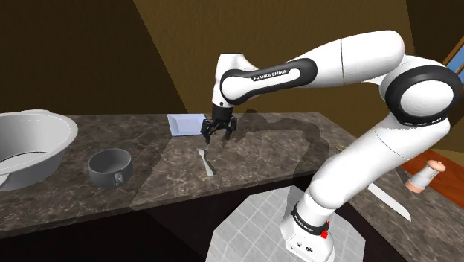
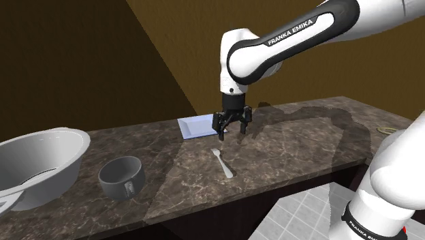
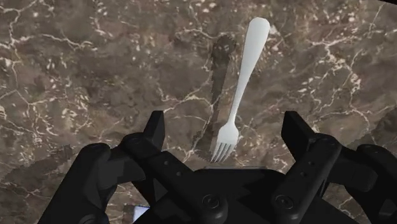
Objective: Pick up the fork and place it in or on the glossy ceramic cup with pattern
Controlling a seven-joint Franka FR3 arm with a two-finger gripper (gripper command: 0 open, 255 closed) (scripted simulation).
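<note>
A pale fork (image 1: pixel 205 161) lies flat on the dark marble counter (image 1: pixel 275 152), tines pointing toward the back. My gripper (image 1: pixel 219 138) hangs open a little above the counter, just behind the fork's tines. In the wrist view the fork (image 3: pixel 238 95) stretches away from between the two black fingers (image 3: pixel 154 130), its tines near the palm, untouched. A grey cup (image 1: pixel 110 167) with a small handle stands toward the shoulder view's left. The second exterior view shows the gripper (image 2: pixel 231 127) above the fork (image 2: pixel 223 163), with the cup (image 2: pixel 122 177) to the left.
A large grey bowl (image 1: pixel 30 145) sits at the counter's left end beside the cup. A pale flat plate (image 1: pixel 186 123) lies behind the gripper near the wall. A shaker (image 1: pixel 425 176) and a knife (image 1: pixel 388 202) rest on a surface at the shoulder view's right.
</note>
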